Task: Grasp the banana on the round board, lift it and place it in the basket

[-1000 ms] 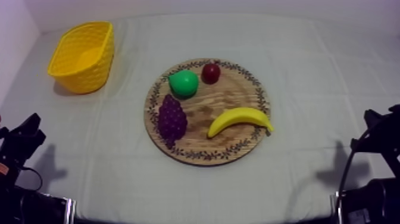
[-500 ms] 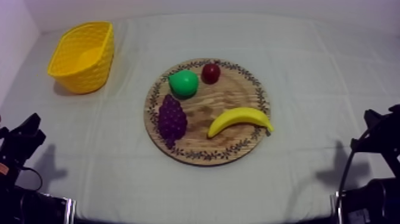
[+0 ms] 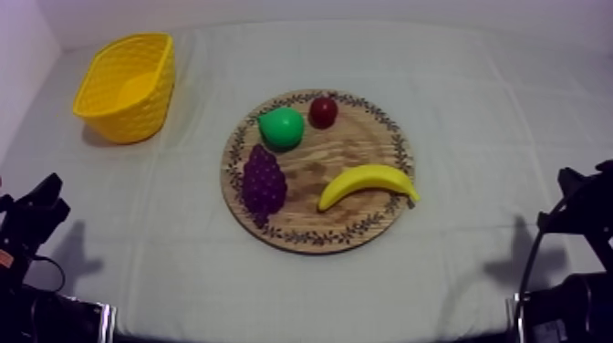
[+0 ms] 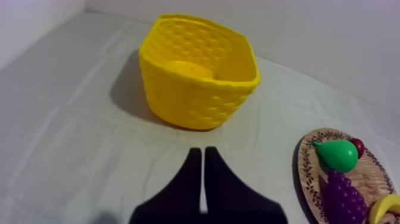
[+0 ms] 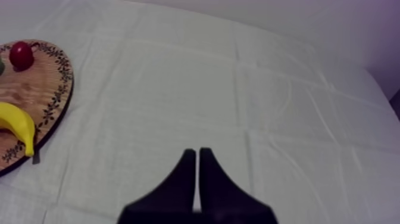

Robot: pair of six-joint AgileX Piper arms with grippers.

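Banana on wooden board, yellow basket at left, L jaws & R jaws clenched, nothing held

Matte black left hand of two flat fingers forming a tapered wedge with a thin seam, right hand the same black wedge widening to a broad base, black angular left arm, black jointed right arm

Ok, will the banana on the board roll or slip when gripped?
The banana looks smooth, so a grip may slip. Lying flat on the wooden board, its curve would likely make it spin, not roll.
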